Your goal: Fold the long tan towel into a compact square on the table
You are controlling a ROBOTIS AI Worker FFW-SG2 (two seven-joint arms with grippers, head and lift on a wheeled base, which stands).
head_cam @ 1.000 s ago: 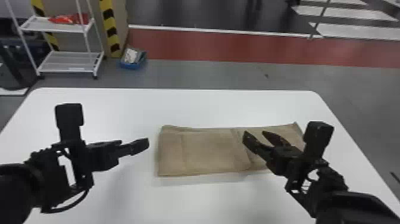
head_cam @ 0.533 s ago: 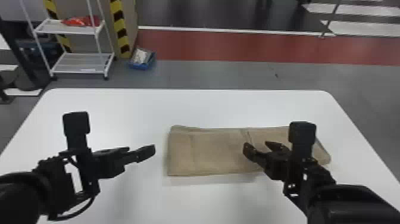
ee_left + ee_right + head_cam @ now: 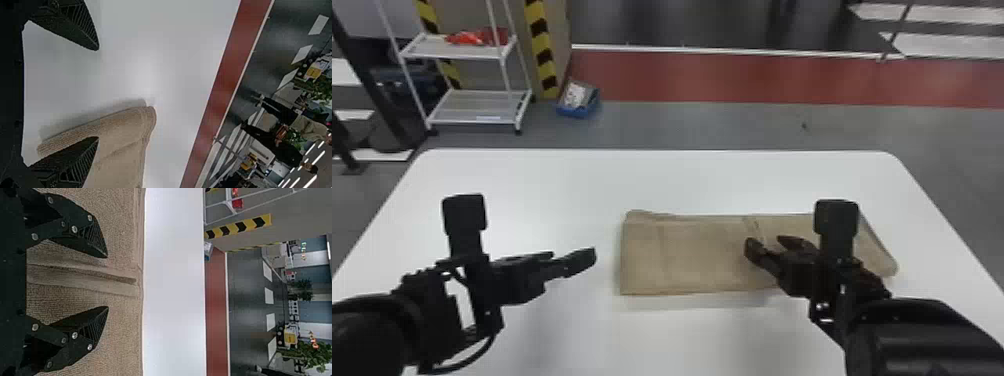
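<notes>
Tan towel (image 3: 692, 255), layered and flat, a long oblong across the white table (image 3: 557, 190)

from high up, the head view faces forward and down over the white round-cornered table (image 3: 682, 180). both wrist views, sideways and closer, look across the folded tan cloth towel (image 3: 702, 255), the right one nearest; all three share the long red floor strip (image 3: 757, 77).

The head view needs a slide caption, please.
Right gripper, jaws open, over the long tan towel on a white table.
</notes>
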